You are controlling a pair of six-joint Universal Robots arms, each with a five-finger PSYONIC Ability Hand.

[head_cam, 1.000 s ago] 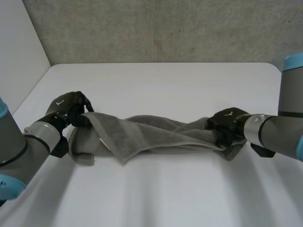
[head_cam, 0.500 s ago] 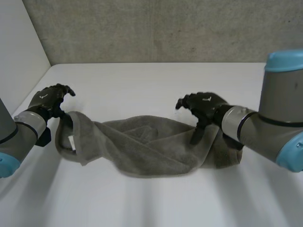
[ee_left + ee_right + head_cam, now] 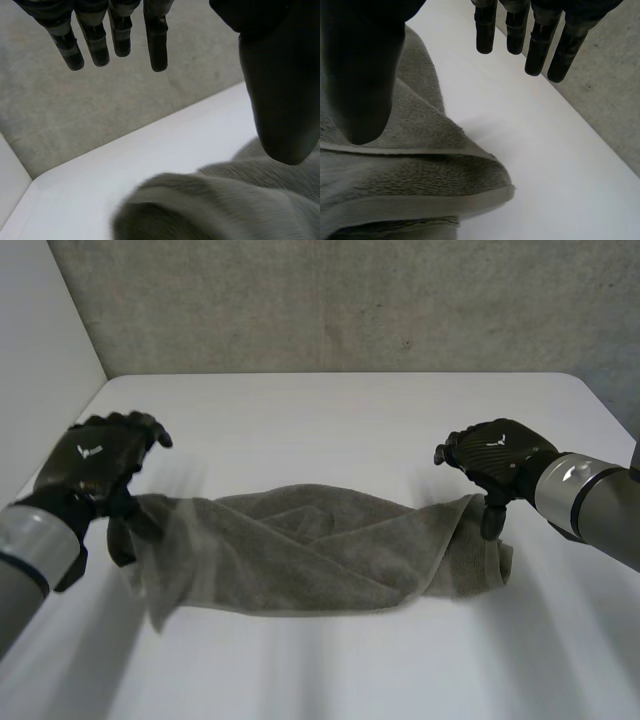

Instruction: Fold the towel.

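Fingers (image 3: 95, 45) on the black left hand (image 3: 92, 462) are straight and spread wide, thumb well apart from them, nothing pinched in between; same story on the black right hand (image 3: 497, 455), fingers (image 3: 539, 50) straight and loose, thumb hanging over the cloth, and I can't tell if it actually touches. Each hand sits at one end of the grey terry towel (image 3: 300, 555); left hand over the left end, right hand over the right end. Towel itself is bunched into a long rumpled band lying across the middle of the white table (image 3: 350, 415), layers overlapping, hemmed edge showing under the right palm. Grey left arm (image 3: 30, 550) comes in from one side, grey right arm (image 3: 590, 502) from the other; rough grey concrete wall (image 3: 330, 300) runs behind the table's far edge.
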